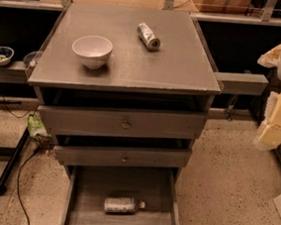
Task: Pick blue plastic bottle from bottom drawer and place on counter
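Observation:
The blue plastic bottle (121, 205) lies on its side on the floor of the bottom drawer (89, 194), cap pointing right. The drawer is pulled open. The counter (180, 63) is the grey top of the cabinet. My gripper (277, 123) shows as cream-coloured parts at the right edge of the view. It is higher than the counter, well to the right of the cabinet and far from the bottle. It holds nothing that I can see.
A white bowl (92, 50) stands on the counter's left part. A shiny silver can (149, 36) lies near its back middle. The two upper drawers (124, 124) stand slightly out. Cables and a black bar (11, 164) lie on the floor at left.

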Controlling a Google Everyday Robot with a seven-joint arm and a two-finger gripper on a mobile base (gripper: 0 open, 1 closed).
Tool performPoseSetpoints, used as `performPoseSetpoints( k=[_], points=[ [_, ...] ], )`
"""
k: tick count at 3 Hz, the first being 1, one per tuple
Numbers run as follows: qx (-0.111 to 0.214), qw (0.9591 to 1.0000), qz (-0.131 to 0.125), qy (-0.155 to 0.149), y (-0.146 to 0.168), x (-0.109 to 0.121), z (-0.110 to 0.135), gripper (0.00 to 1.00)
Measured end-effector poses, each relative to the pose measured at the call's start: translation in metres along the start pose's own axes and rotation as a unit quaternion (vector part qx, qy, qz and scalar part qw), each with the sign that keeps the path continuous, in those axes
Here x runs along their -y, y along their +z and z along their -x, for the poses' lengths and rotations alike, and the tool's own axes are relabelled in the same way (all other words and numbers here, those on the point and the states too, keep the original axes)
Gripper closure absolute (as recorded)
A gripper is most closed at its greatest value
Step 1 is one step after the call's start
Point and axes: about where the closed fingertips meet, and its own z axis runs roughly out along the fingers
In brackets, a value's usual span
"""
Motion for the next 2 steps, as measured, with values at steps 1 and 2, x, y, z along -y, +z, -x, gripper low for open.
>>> performPoseSetpoints(
  k=[1,2],
  points=[
    [0.006,0.9999,0.005,0.006,0.006,-0.005,-0.004,0.00],
    [0.010,0.9996,0.020,0.016,0.018,-0.015,-0.012,0.00]
  ],
)
